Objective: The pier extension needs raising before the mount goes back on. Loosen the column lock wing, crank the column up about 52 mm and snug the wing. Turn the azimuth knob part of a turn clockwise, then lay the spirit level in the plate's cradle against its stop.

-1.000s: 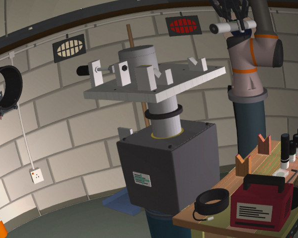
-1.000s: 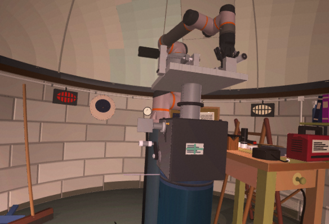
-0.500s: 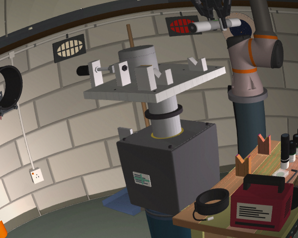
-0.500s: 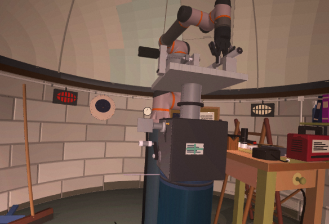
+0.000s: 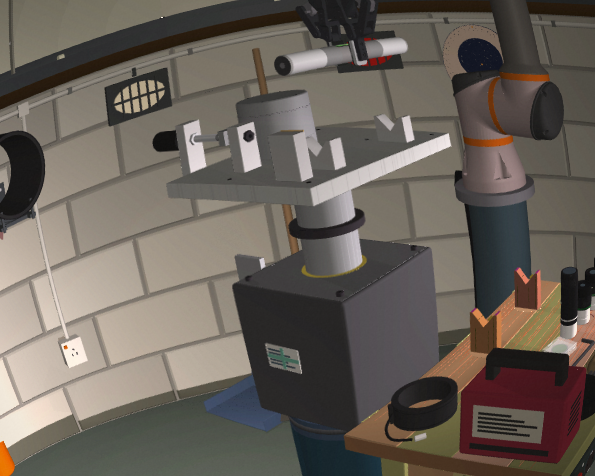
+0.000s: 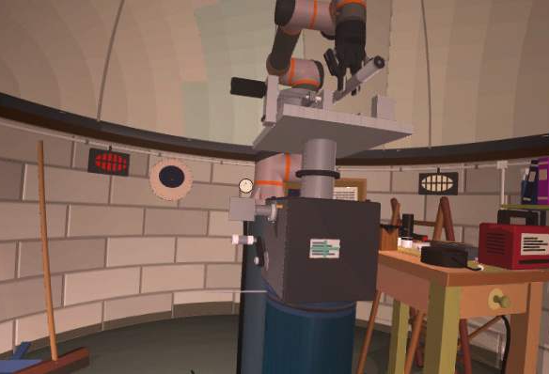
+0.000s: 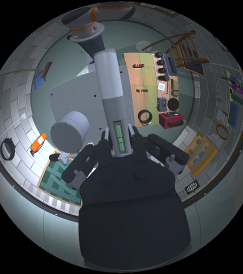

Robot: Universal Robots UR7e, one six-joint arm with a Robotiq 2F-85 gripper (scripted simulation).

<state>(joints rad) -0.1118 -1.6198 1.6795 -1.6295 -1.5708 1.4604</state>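
My gripper (image 5: pixel 358 51) hangs above the pier's grey plate (image 5: pixel 308 169), its fingers clamped on either side of the spirit level (image 5: pixel 338 55) at the green vial (image 7: pixel 119 139). The level is a white and grey tube held roughly horizontal, well above the plate. On the plate stand two V-notched cradle blocks (image 5: pixel 394 128) (image 5: pixel 333 153) and a taller stop block (image 5: pixel 290 155) at the near end. The black azimuth knob (image 5: pixel 165 141) sticks out at the plate's left edge. The grey column (image 5: pixel 331 233) rises from the dark pier box (image 5: pixel 338 328). The lock wing (image 6: pixel 241 208) shows on the box's side.
A red case (image 5: pixel 523 405) sits on the wooden bench (image 5: pixel 492 389) at the right, with a black ring (image 5: pixel 424 402), two wooden V-blocks (image 5: pixel 527 289) and several eyepieces (image 5: pixel 584 297). The arm's pedestal (image 5: pixel 497 246) stands behind the bench. A broom (image 6: pixel 46 263) leans on the wall.
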